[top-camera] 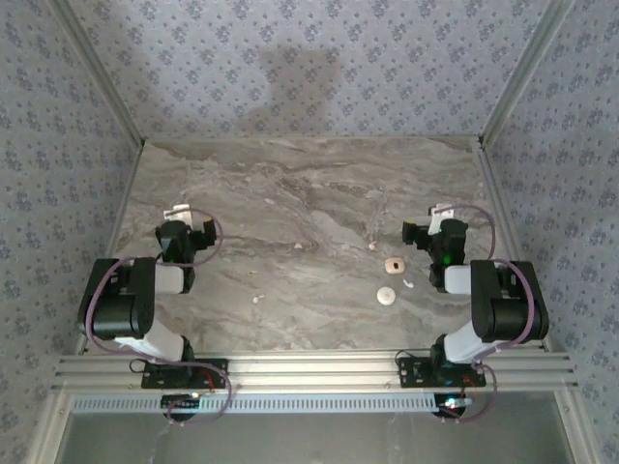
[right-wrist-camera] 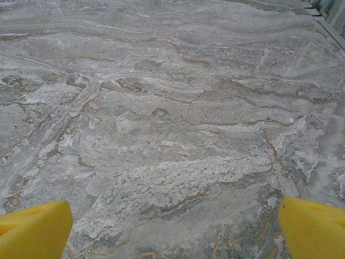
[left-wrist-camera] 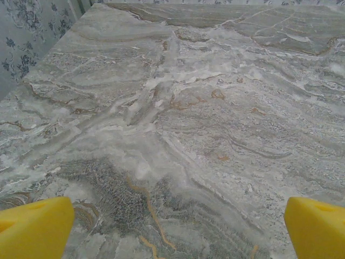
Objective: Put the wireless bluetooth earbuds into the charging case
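Observation:
The charging case is a small peach rounded square lying on the marble table right of centre. One tiny white earbud lies just to its near right, and another small pale bit lies to its far left. My right gripper hovers just right of the case; in the right wrist view it is open over bare marble, its yellow fingertips far apart. My left gripper is far to the left and, in the left wrist view, open with nothing between its fingers.
A flat white round disc lies on the table just nearer than the case. A small pale speck sits near the table's middle front. Patterned walls and metal rails border the table on three sides.

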### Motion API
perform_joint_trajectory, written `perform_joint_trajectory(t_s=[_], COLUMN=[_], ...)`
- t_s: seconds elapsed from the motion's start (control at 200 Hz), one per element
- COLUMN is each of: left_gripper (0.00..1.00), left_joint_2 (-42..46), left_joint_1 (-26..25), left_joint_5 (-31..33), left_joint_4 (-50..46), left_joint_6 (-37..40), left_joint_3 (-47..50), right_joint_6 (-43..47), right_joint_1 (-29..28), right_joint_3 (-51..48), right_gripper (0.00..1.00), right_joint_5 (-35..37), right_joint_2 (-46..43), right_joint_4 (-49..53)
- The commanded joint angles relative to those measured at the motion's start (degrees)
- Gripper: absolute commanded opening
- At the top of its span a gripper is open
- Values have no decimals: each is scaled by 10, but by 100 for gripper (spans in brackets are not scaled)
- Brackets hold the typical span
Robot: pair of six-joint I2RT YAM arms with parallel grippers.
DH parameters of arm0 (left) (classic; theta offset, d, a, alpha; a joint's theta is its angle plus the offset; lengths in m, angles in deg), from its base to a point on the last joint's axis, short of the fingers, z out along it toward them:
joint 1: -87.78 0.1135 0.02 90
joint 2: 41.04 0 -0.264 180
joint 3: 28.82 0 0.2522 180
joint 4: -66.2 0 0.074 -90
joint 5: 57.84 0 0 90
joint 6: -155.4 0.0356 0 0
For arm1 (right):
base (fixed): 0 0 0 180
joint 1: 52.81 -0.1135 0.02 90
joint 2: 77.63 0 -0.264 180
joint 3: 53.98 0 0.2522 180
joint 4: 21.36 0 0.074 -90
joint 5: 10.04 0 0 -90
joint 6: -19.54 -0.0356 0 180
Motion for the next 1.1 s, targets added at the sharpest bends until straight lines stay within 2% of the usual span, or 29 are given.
perform_joint_trajectory(t_s=[0.0, 0.495, 0.57, 0.725, 0.844, 0.984, 1.094], left_gripper=[100, 100, 100, 99, 94, 91, 87], left_joint_2=[8, 10, 27, 88, 138, 178, 189], left_joint_1=[-1, -1, -4, -22, -46, -86, -108], left_joint_5=[-10, -12, -10, 9, -5, -21, -54], left_joint_4=[1, 3, -45, -226, -361, -525, -614], left_joint_6=[6, 7, 10, 13, -21, -78, -111], left_joint_3=[-11, -12, -29, -102, -152, -216, -249], right_joint_6=[0, 0, 0, -27, -51, -98, -176], right_joint_1=[0, -3, -3, -4, -10, -43, -81], right_joint_3=[9, 18, 24, 111, 187, 300, 358], right_gripper=[100, 100, 100, 100, 100, 100, 100], right_joint_5=[8, 15, 15, 20, -19, -32, -22], right_joint_2=[2, -8, -18, -86, -128, -133, -131], right_joint_4=[-9, 13, 32, 252, 436, 666, 806])
